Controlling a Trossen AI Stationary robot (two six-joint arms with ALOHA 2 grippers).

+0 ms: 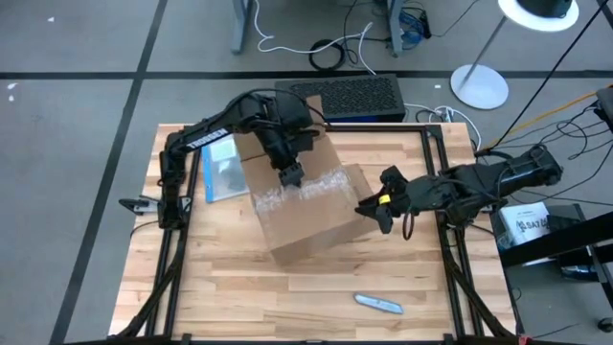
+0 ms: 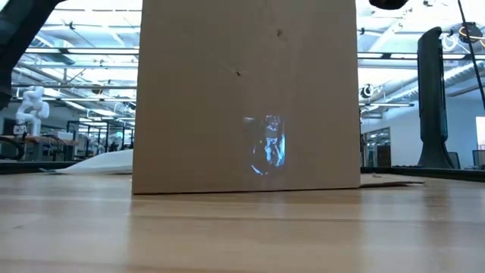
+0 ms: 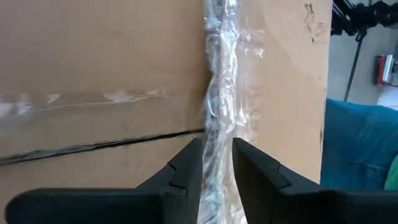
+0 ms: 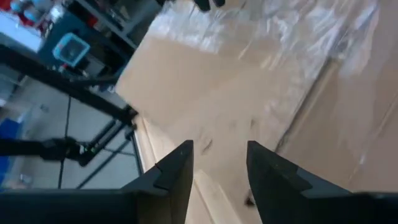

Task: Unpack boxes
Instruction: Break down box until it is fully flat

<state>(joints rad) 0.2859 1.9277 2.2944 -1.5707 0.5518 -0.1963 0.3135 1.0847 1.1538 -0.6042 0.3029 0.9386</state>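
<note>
The cardboard carton (image 1: 302, 206) stood near the middle of the wooden table (image 1: 239, 297), turned at an angle to the table edges, and it was the largest thing there. In the low view its plain brown side (image 2: 242, 91) filled about a third of the picture and sat flat on the table. I judged it stiff but easy to dent at the flaps, and probably not very heavy, though the pictures did not show what was inside.

A flap (image 1: 369, 187) on the side toward the right arm lay opened outward. Along the top ran a strip of clear tape (image 1: 297, 192), crumpled and glossy. Such tape looked slippery and thin, so the loose wrinkled part seemed a better place to take hold than the smooth cardboard face.

The left gripper (image 1: 290, 175) was over the top of the carton, and in its wrist view the fingers stood narrow, one on each side of the bunched tape (image 3: 217, 124); I could not tell if they already pinched it. The right gripper (image 1: 375, 208) was just beside the opened flap, with its fingers apart and holding nothing.

A clear plastic pouch with a blue edge (image 1: 220, 168) lay beside the carton, under the left arm. A small grey tool (image 1: 379, 305), perhaps a cutter, lay well apart near the table's front edge.
</note>
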